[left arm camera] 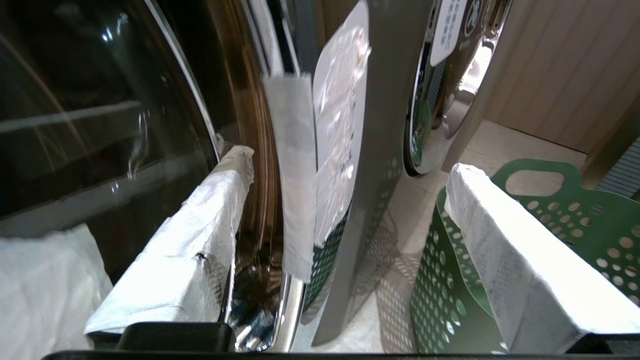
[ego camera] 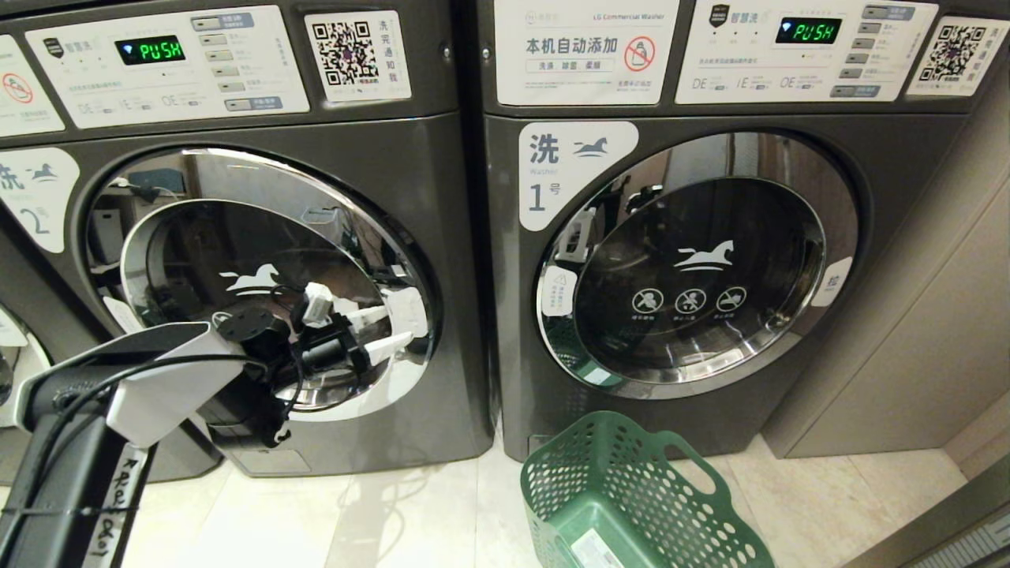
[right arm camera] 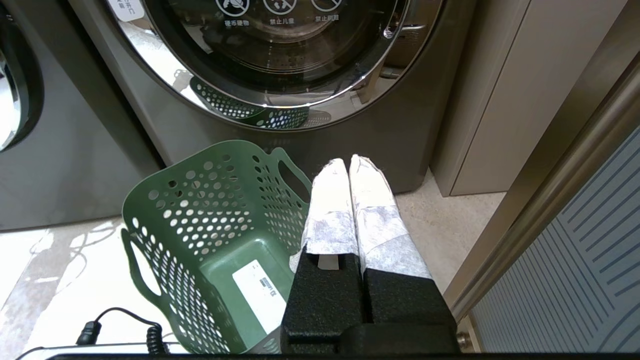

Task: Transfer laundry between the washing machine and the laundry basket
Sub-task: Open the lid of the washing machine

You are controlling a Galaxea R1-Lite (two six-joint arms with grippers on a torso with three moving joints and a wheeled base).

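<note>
Left gripper [ego camera: 387,331] spread wide at the washing machine [ego camera: 237,276] door's right edge. Right gripper [right arm camera: 350,167] pinched closed, empty, beside the laundry basket [right arm camera: 200,210].

Left tool [left arm camera: 350,240] wide open, one finger [left arm camera: 190,250] at washer [left arm camera: 125,125] door rim; basket [left arm camera: 550,220] behind other finger.

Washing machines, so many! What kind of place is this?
Probably a shared laundry room or laundromat. Numbered front-loaders stand side by side, washing machine 2 next to machine 1, each with a QR code sticker for paying, and a green laundry basket waits on the floor.
</note>
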